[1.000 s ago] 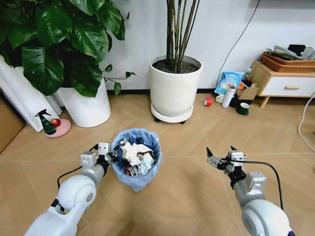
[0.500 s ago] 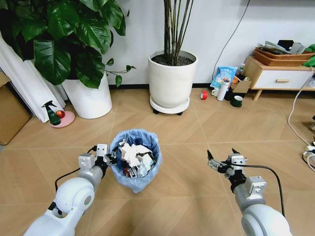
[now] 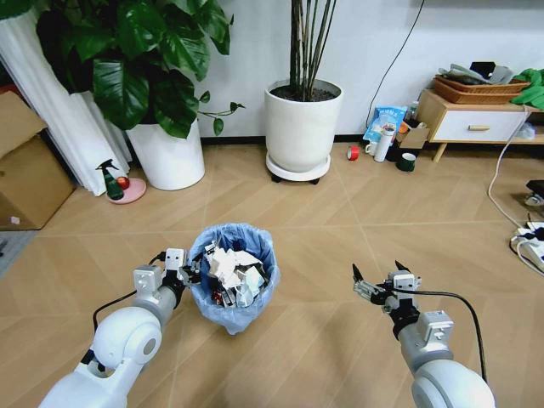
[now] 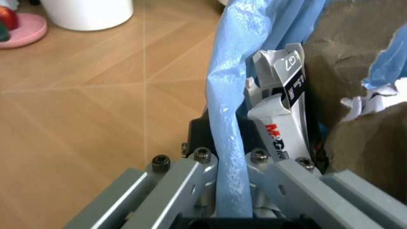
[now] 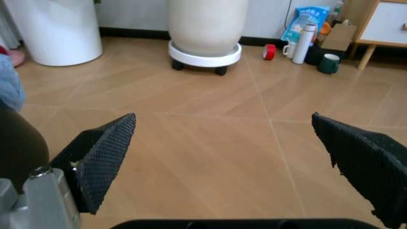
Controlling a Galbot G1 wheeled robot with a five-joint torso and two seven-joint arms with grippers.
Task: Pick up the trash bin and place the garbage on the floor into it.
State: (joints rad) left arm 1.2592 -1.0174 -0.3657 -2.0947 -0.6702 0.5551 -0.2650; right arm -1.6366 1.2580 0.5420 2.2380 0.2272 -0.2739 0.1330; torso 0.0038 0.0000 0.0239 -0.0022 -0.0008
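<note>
Reaching forward from my left shoulder, my left gripper (image 3: pixel 189 265) is clamped on the near-left rim of the trash bin (image 3: pixel 234 280), my forearm low and angled toward it. In my left wrist view the fingers (image 4: pixel 190 176) pinch the bin's light blue bag liner between them, with a white carton (image 4: pixel 279 119) just inside the rim. The bin is full: the garbage (image 3: pixel 232 268), crumpled white paper and cartons, is piled up to its mouth. It hangs from my left gripper between my two arms.

My right arm stretches ahead on the other side, well apart from the bin, with my right gripper (image 3: pixel 376 282) held above bare tiles. Its black fingers (image 5: pixel 105 152) are spread wide with nothing between them.

Farther off, a white plant pot (image 3: pixel 303 126) stands by the back wall, and a second pot (image 3: pixel 168 153) sits left of it. A red tape roll (image 3: pixel 353 153), a white bottle (image 3: pixel 384 144) and a dark green mug (image 3: pixel 409 161) cluster near the wooden cabinet (image 3: pixel 472 123).
</note>
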